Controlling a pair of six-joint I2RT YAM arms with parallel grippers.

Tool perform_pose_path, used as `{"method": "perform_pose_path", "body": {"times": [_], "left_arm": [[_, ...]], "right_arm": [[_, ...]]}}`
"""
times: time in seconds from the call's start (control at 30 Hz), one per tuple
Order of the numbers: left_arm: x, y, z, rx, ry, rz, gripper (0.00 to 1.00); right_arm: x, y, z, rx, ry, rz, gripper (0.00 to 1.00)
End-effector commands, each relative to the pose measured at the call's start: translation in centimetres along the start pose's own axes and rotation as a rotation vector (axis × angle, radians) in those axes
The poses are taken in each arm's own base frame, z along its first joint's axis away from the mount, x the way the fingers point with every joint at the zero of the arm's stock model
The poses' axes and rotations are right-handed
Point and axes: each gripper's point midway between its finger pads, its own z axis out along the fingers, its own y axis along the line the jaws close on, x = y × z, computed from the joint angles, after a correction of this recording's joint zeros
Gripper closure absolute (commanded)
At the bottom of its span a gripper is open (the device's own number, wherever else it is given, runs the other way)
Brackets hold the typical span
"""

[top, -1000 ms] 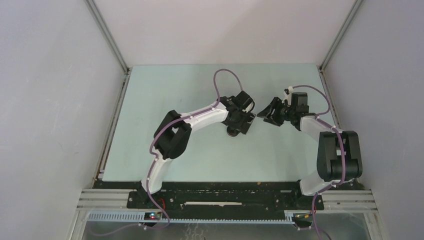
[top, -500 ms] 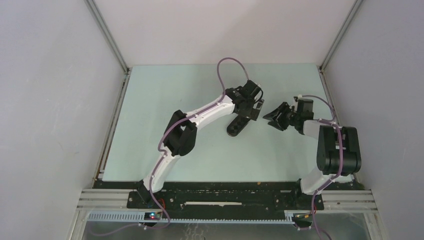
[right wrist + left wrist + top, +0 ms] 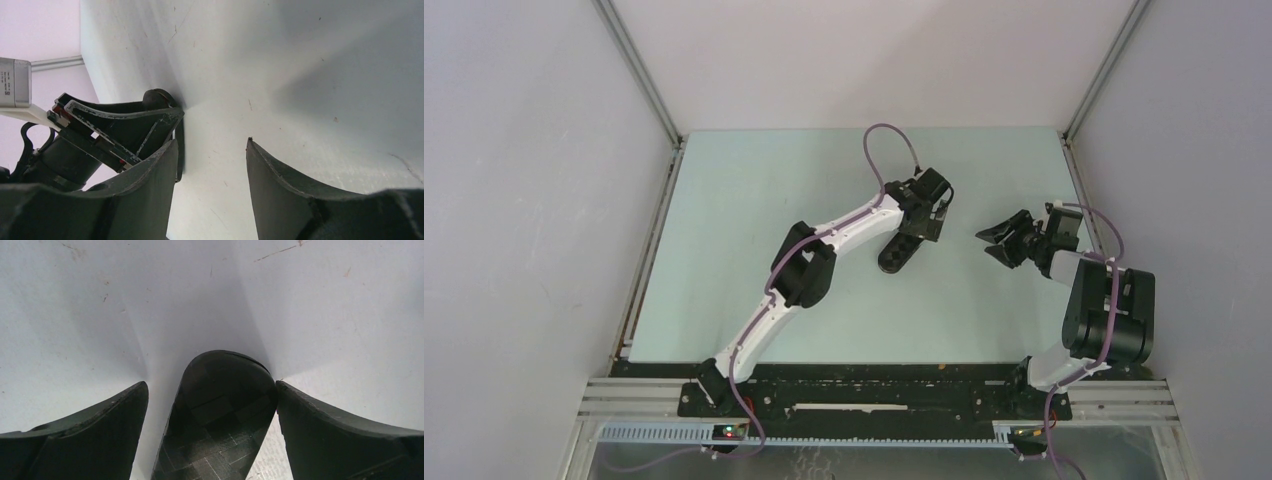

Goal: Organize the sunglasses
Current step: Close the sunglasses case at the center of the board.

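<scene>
The left tool stands with its jaws wide apart, straddling the rounded end of a closed black case that lies near the middle of the pale surface. A strip of surface shows between the case and one finger, while the other finger sits right at the case's edge. The right tool hovers to the right of the case, its jaws apart with only bare surface between them. The sunglasses show in no view, so I cannot tell where they are.
</scene>
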Motion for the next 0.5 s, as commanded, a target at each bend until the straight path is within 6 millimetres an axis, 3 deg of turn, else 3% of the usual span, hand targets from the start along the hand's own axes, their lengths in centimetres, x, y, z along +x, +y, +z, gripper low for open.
{"method": "perform_pose_path", "body": {"times": [0.0,0.13,0.2,0.27,0.4,0.47], "left_arm": [[-3.2,0.1,-1.3,-0.022,-0.091,-0.048,0.00],[-3.2,-0.2,-1.3,-0.010,-0.095,-0.040,0.00],[-3.1,-0.1,-1.2,-0.012,-0.092,-0.034,0.08],[-3.1,-0.3,-1.2,-0.003,-0.089,-0.027,0.25],[-3.1,-0.9,-1.4,0.018,-0.092,0.001,0.72],[-3.2,-1.2,-1.6,0.025,-0.099,0.027,0.82]], "right_arm": [[-0.4,1.4,-0.5,-0.052,-0.013,-0.026,0.39],[-0.3,1.3,-0.4,-0.054,-0.004,-0.022,0.39],[-0.3,1.4,-0.4,-0.056,-0.004,-0.022,0.39],[-0.3,1.5,-0.5,-0.059,-0.007,-0.023,0.39],[-0.3,1.6,-0.5,-0.062,-0.006,-0.024,0.39],[-0.3,1.6,-0.5,-0.064,-0.006,-0.025,0.39]]}}
